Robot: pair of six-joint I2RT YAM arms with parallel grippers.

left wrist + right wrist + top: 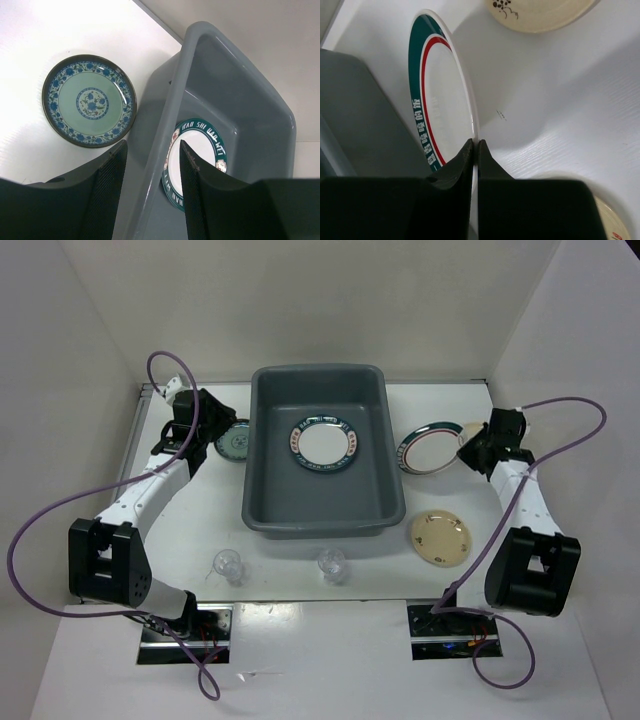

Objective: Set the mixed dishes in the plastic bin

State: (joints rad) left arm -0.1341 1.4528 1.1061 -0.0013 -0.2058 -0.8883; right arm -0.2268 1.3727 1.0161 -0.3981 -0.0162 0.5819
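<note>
We see right gripper (pixel 475 145) clamped on rim of striped plate (pixel 445 100), 3 o'clock of bin (pixel 262 480). Left gripper (pixel 152 147) jaws apart, empty, over bin's 9 o'clock wall. Green plate (pixel 323 443) beside bin. Tan plate (pixel 441 539) at 4, cup (pixel 331 563) at 6, second cup (pixel 227 565) at 7.

The white table (pixel 190 535) bore a deep grey plastic bin (pixel 264 465), blue-patterned green plate (pixel 235 443), speckled tan plate (pixel 441 538) and two clear plastic cups (pixel 227 565).

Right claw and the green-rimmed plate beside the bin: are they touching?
Touching. The right wrist view shows the right claw pinched shut on the edge of the green-rimmed plate, with no gap between its fingers and the rim.
</note>
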